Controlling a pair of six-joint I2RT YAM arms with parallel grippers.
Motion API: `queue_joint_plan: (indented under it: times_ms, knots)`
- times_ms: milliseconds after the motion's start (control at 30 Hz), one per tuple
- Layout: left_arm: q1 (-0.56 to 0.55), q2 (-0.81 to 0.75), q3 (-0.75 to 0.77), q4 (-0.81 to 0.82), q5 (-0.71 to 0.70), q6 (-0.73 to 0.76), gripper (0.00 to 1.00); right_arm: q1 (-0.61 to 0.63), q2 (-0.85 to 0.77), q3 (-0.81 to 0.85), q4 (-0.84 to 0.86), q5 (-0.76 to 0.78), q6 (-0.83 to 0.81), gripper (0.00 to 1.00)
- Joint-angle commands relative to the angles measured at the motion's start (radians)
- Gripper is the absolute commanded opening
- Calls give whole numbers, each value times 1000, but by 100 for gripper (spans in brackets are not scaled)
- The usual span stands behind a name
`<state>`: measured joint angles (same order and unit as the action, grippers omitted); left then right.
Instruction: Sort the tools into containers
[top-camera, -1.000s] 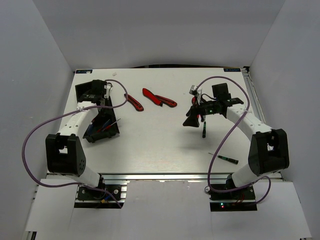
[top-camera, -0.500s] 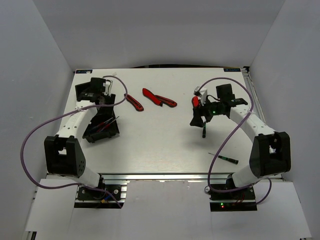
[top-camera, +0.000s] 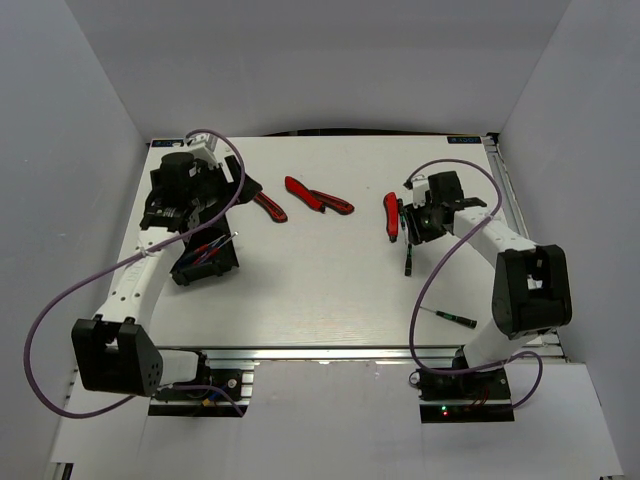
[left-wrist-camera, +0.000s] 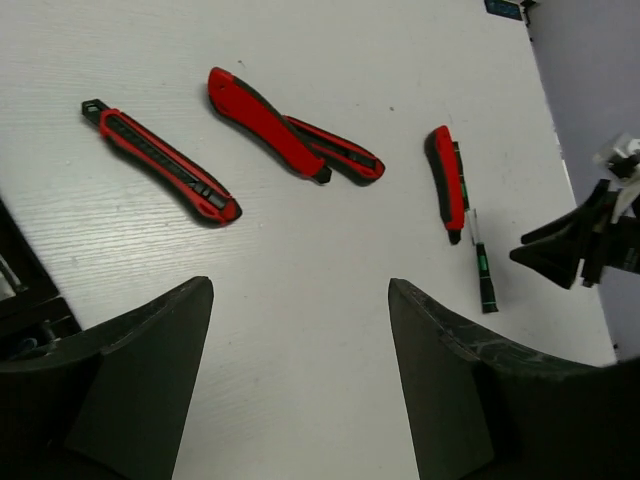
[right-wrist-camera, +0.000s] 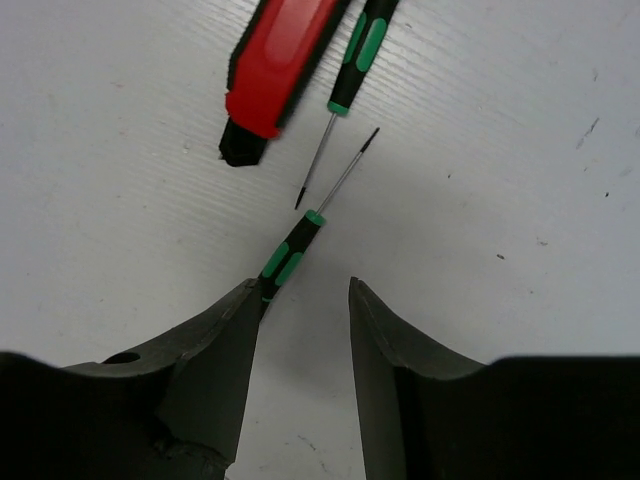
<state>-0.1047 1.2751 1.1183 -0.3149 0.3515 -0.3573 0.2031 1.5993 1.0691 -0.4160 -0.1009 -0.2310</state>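
A thin screwdriver with a black-and-green handle (right-wrist-camera: 292, 252) lies flat on the white surface (top-camera: 300, 290), toward the right side. Its metal shaft points away from the right gripper (right-wrist-camera: 302, 290) and its handle end reaches the tip of one finger (right-wrist-camera: 225, 340). The right fingers stand partly apart with bare surface showing between them, and they are not clamped on anything visible.

Just beyond it lies a second black-and-green screwdriver (right-wrist-camera: 358, 45), set close alongside a red-and-black cutter (right-wrist-camera: 285, 60). A third screwdriver (top-camera: 450, 317) lies apart, nearer the right arm's base.

Farther left, near the middle back of the surface, are red-and-black cutters (left-wrist-camera: 290, 140) and a slim red knife (left-wrist-camera: 160, 160). The left gripper (left-wrist-camera: 300, 300) hangs above the left side with its fingers spread wide and nothing between them. Below it sits a black container (top-camera: 190, 272) with several screwdrivers already inside.

The sorting looks partly done. The step in hand appears to be the pickup of the nearest screwdriver. The right fingers probably need to centre over the narrow handle before squeezing, since it sits off to one side. It is slender and round and may roll or slip.
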Motion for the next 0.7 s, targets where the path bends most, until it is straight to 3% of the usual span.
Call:
queue_joint_plan:
  times_ms: [0,467,667]
  knots:
    - [0,-6,-9,82,83,-83,82,-2,39,-1,33,63,67,47]
    - [0,-2,-35,97,81,-120,82,-4,146,-26,11,-48,180,44]
    - [0,-2,-31,117,98,-140,82,-4,177,-55,-7,-33,217,35]
